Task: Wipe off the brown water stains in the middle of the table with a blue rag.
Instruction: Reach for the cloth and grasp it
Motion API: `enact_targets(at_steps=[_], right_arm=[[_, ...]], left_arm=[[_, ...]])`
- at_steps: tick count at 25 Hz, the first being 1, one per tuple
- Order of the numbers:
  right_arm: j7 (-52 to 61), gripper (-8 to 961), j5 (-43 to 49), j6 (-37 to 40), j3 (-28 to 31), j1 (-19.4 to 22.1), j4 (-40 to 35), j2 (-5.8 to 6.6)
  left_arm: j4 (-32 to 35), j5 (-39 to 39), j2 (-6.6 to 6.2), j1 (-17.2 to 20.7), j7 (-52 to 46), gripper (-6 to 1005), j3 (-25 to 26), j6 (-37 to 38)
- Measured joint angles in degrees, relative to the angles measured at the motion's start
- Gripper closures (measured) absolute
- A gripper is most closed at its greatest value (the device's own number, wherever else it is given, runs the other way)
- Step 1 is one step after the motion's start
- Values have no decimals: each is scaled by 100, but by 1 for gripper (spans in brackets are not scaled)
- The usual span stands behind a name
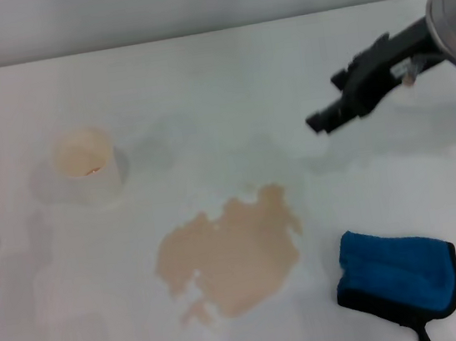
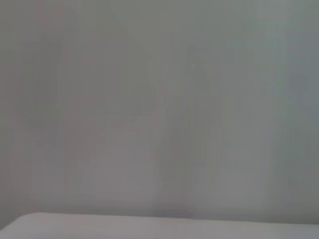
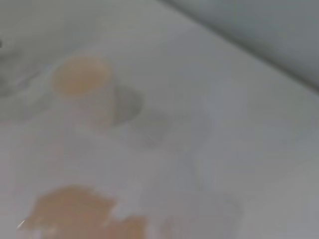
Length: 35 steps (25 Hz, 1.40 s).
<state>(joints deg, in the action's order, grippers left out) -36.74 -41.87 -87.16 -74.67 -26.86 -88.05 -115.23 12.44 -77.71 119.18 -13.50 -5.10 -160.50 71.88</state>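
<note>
The right gripper (image 1: 322,122) hung above the table (image 1: 199,82), out past the rag (image 1: 397,273) and holding nothing; its fingers were parted. The rag lay flat nearer the robot than the gripper, well apart from it. The stain (image 1: 231,256) spread just left of the rag, down and left of the gripper. A cup (image 1: 84,162) stood far to the gripper's left. The left gripper was out of sight.

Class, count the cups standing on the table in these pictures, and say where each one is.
1. A single cream-white paper cup stands upright on the table, on the robot's left, behind and left of the brown water stains. None seems hidden.
</note>
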Motion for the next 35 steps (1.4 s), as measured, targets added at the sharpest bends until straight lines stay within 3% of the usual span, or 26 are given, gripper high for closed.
enact_targets(at_steps=[5,15,25,35], right_arm=[[975,141,423,-739,-1120,11,-544,-8],[2056,170,1154,-1090,-2685,-49,-342,-22],[2378,200,1207,-1145,-3221,-8,114,-34],[2397,229,1430,-951,-3282,-55,355,-34]], left_arm=[[-4,0,0,-7,0,106,59,-13],[-5,6,0,-301,0,106,63,-287],[-5,37,0,-371,0,106,59,-299],[-5,37,0,-373,0,106,38,-308]])
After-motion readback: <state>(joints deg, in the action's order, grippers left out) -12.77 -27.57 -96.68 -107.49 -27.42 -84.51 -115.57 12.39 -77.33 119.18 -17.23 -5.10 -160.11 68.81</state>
